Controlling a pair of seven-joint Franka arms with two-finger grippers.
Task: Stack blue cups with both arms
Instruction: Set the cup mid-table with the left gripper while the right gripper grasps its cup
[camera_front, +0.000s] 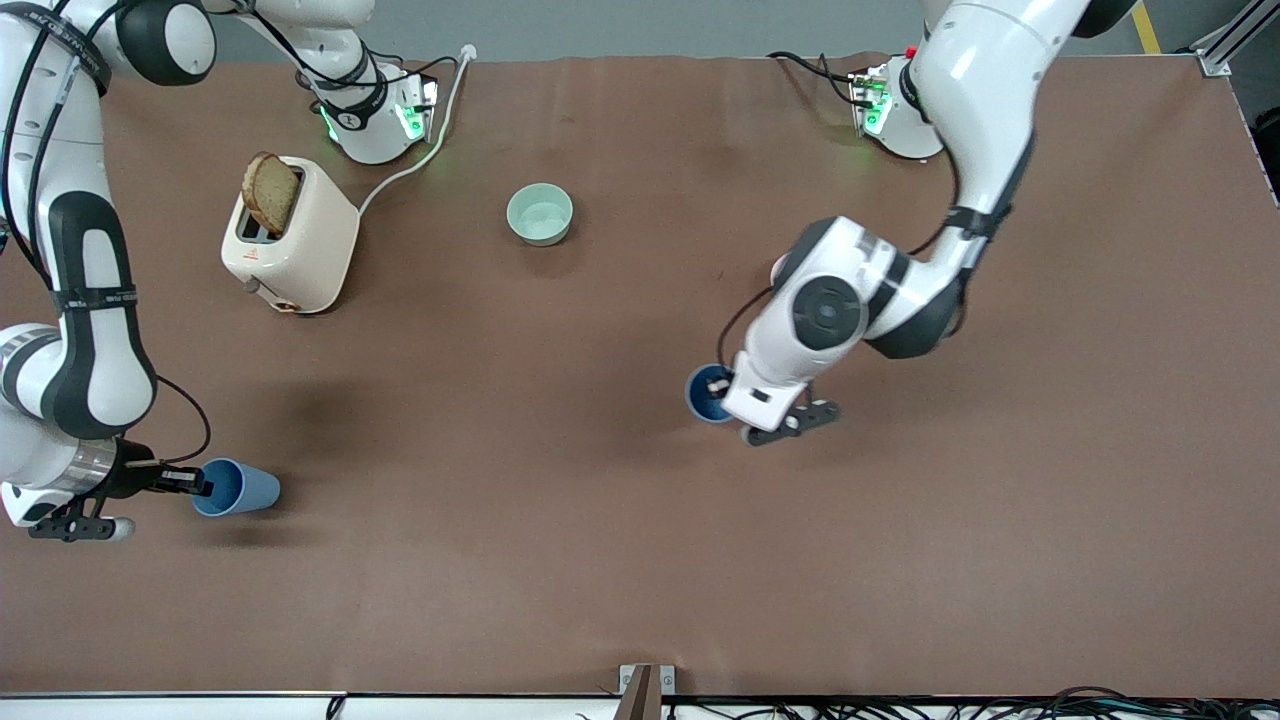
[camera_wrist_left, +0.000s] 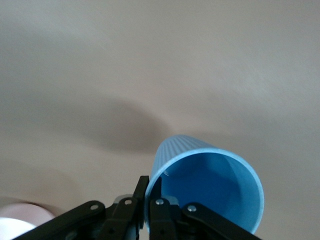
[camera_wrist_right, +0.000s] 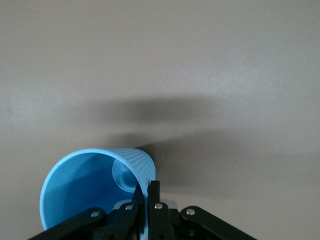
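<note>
Above the table (camera_front: 620, 520), each gripper pinches one blue cup by its rim wall: the left gripper (camera_front: 722, 392) holds a cup (camera_front: 703, 390) mid-table, the right gripper (camera_front: 190, 485) a tilted cup (camera_front: 240, 488). Both cups look light, stiff and ribbed; rim grips suit them.

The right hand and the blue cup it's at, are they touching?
Touching. In the right wrist view the right hand has its fingers pinched on the rim wall of the blue cup, one inside and one outside.
</note>
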